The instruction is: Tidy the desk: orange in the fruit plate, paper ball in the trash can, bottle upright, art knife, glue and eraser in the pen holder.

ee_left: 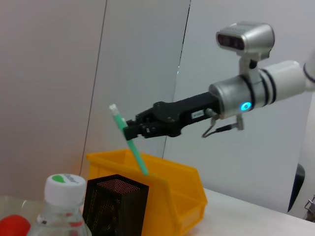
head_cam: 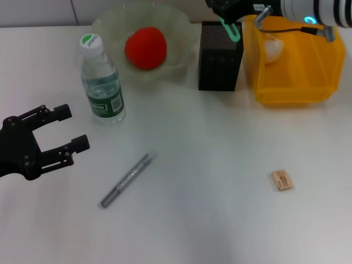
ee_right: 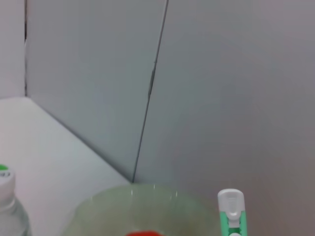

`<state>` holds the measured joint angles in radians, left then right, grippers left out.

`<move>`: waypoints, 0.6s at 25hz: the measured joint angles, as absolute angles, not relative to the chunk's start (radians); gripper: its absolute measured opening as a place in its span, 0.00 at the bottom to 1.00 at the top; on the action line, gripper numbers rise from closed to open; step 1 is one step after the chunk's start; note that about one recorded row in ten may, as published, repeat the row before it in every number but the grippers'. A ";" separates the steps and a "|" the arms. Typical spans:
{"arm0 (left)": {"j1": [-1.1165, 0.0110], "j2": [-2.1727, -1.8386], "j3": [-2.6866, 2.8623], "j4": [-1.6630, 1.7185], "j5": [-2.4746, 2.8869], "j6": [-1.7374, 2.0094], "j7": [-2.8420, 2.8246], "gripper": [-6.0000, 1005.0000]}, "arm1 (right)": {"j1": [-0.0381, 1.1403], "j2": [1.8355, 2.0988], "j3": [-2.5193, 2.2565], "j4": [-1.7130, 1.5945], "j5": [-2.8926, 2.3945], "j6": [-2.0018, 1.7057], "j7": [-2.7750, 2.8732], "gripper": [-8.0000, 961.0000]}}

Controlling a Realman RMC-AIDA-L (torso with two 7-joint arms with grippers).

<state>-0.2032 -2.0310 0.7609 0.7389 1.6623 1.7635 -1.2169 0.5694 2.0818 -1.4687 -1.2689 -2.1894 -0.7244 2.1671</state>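
The right tool [ee_left: 129, 132] is clenched on a green art knife [ee_left: 129, 143], held tilted above the black mesh pen holder [head_cam: 220, 55], with the knife's lower tip over the holder's right rim. The left tool [head_cam: 58, 135] hangs released, fingers spread, raised over the surface [head_cam: 220, 220], well apart from the right tool and idle.

Items, largest first, placed from the right tool:
- Yellow trash can [head_cam: 297, 66]: directly below the arm, touching or just beside the pen holder. A white paper ball [head_cam: 273, 48] lies inside.
- Fruit plate [head_cam: 176, 27]: just beyond the pen holder on the left-arm side, holding the orange [head_cam: 145, 48].
- Bottle [head_cam: 102, 82]: past the plate, upright, cap on.
- Grey glue pen [head_cam: 126, 180]: well apart, lying flat, nearer the left tool.
- Eraser [head_cam: 282, 180]: well apart, lying flat toward the robot.

Estimated status: knife insertion in progress; glue and eraser remain.

Hazards:
- The tilted knife sits near the holder's rim. Release at this angle may let the tip catch the mesh edge and tip into the trash can or onto the surface.
- Descent without alignment may push the lightweight holder against the trash can.
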 joint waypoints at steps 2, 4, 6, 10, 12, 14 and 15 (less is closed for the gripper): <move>-0.208 -2.032 0.763 0.738 1.663 1.763 -1.217 0.80 | 0.575 2.082 -1.470 -1.243 -2.162 -0.704 2.136 0.18; -0.210 -2.032 0.766 0.738 1.663 1.761 -1.217 0.80 | 0.587 2.082 -1.471 -1.189 -2.113 -0.663 2.076 0.18; -0.212 -2.032 0.768 0.738 1.663 1.759 -1.216 0.80 | 0.595 2.082 -1.471 -1.150 -2.076 -0.634 2.031 0.18; -0.216 -2.032 0.762 0.738 1.663 1.757 -1.216 0.79 | 0.621 2.081 -1.470 -1.078 -2.010 -0.619 1.922 0.18; -0.218 -2.032 0.761 0.738 1.663 1.757 -1.216 0.79 | 0.626 2.082 -1.471 -1.065 -2.004 -0.618 1.912 0.18; -0.221 -2.032 0.761 0.737 1.663 1.756 -1.216 0.79 | 0.639 2.083 -1.470 -1.039 -1.996 -0.616 1.904 0.18; -0.223 -2.032 0.761 0.737 1.663 1.756 -1.216 0.79 | 0.647 2.082 -1.467 -1.022 -1.993 -0.611 1.904 0.18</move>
<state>-0.2228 -2.0321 0.7608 0.7368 1.6628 1.7555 -1.2163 0.6469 2.0825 -1.4671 -1.0222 -1.9931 -0.6111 1.9041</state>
